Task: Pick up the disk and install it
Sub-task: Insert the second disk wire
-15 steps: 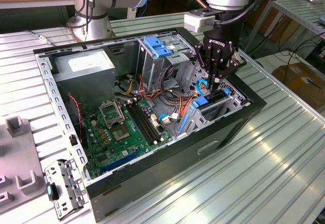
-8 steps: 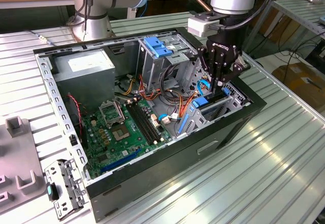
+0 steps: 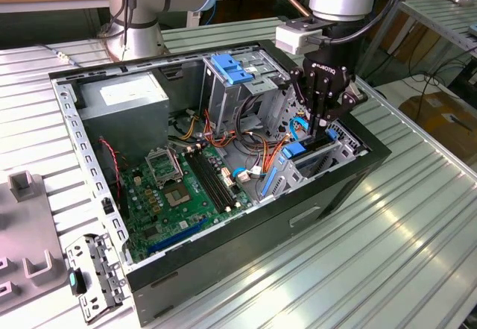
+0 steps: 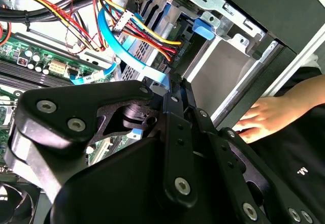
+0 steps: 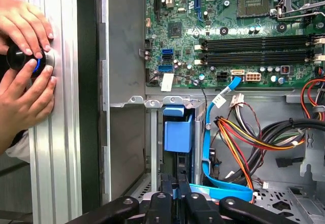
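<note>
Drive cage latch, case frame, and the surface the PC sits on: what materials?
Drive cage latch: looks like moulded plastic, matte bright blue with soft edges. Case frame: seemingly bare sheet metal, dull grey, folded and punched with holes. Table: probably aluminium profile, ribbed and silvery, streaked with glare.

The table (image 3: pixel 417 254) was ribbed, shiny metal. The computer case (image 3: pixel 67 113) was dull grey metal, its latch (image 3: pixel 231 69) smooth blue plastic.
</note>
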Controlling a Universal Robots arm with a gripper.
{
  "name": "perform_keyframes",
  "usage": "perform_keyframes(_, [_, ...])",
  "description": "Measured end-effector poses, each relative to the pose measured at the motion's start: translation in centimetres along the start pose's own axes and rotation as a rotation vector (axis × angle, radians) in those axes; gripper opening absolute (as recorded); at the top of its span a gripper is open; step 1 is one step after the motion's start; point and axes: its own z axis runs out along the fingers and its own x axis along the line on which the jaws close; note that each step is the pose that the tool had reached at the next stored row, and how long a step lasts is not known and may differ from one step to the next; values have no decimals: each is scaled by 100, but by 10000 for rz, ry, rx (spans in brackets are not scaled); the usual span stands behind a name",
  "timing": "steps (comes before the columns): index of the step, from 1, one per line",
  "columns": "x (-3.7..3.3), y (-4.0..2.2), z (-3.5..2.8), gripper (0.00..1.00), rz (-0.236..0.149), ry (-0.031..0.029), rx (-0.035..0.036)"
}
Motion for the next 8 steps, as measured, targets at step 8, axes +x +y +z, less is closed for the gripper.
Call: perform_keyframes(8, [16, 12, 5, 16, 42, -607, 33])
